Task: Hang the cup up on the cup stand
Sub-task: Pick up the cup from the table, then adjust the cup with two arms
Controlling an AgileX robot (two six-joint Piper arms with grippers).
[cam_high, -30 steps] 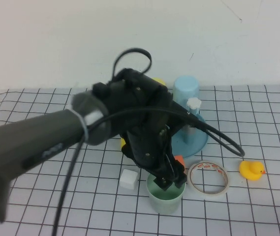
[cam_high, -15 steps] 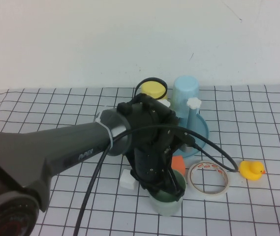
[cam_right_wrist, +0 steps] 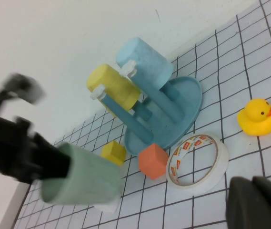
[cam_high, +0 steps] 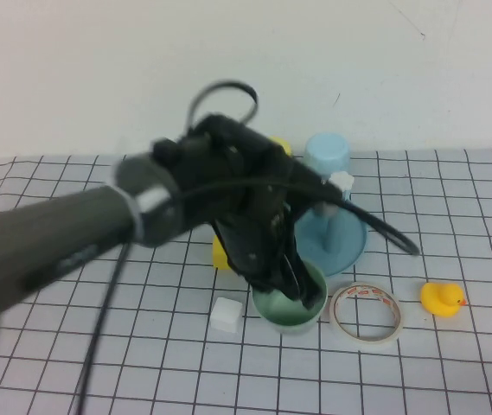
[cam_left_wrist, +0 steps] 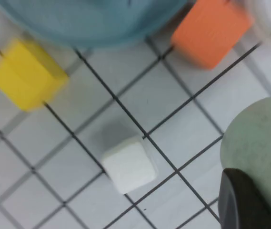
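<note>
High view first: my left gripper (cam_high: 302, 290) is closed on the rim of the pale mint-green plastic tumbler (cam_high: 290, 311), one finger inside the mouth and one outside. The tumbler sits in front of the round blue cup stand with upright pegs and white flower knobs (cam_high: 336, 238), close to its base but not on any peg. A light blue plastic cup (cam_high: 327, 157) already hangs upside down on a rear peg, and a yellow cup (cam_high: 277, 145) peeps out behind my arm. A roll of tape (cam_high: 366, 311), a yellow rubber duck (cam_high: 442, 298) and a small white cube (cam_high: 226, 314) lie nearby on the gridded bench (cam_high: 453, 363).

Left wrist view: I see a curve of mint tumbler wall (cam_left_wrist: 259, 138) by my dark finger (cam_left_wrist: 240, 202), with the white cube, a yellow block (cam_left_wrist: 25, 74) and an orange block (cam_left_wrist: 211, 31) on the bench below.

Right wrist view: the tumbler (cam_right_wrist: 85, 179) is tilted and looks clear of the bench in my left gripper's hold. My right gripper (cam_right_wrist: 259, 200) is closed on nothing, parked to the right.

I judge the grasp done; carrying, inverting and lowering the tumbler over a free peg all remain.
</note>
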